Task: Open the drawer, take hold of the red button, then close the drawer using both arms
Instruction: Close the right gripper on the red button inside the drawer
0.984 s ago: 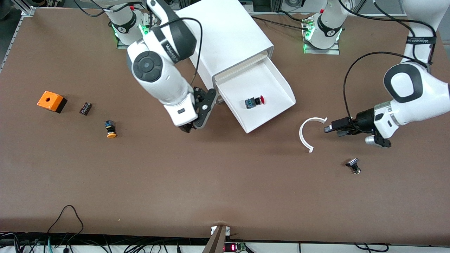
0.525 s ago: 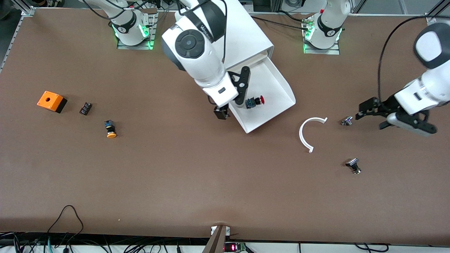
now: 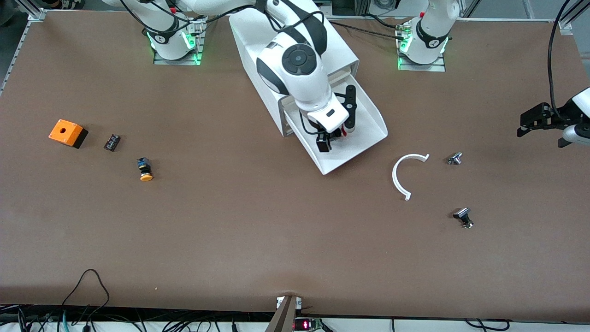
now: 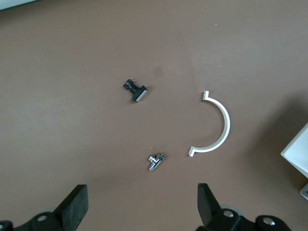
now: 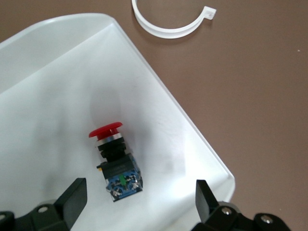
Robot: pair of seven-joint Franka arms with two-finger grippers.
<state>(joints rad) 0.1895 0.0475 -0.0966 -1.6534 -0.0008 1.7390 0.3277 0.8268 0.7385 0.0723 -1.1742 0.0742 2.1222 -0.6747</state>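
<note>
With the drawer [image 3: 364, 133] open, your right gripper [image 3: 333, 137] hung spread over the button [image 5: 114, 161]; next, lower and pinch it. The left gripper [image 3: 544, 121], also spread, waited over the surface [image 3: 276, 230].

the lighting is bright and even, seemingly from overhead, and the brown table [image 3: 239, 221] shows only soft, short shadows. the white drawer [image 5: 57, 86] glares mildly in the right wrist view, where the button [image 5: 113, 154] casts a faint grey shadow on its floor. green lamps glow at both arm bases. the front view is sharp across the table. in both wrist views the black fingertips [image 4: 72, 204] at the frame edge look slightly soft, and a dim shadow darkens the table near the drawer's corner.
</note>
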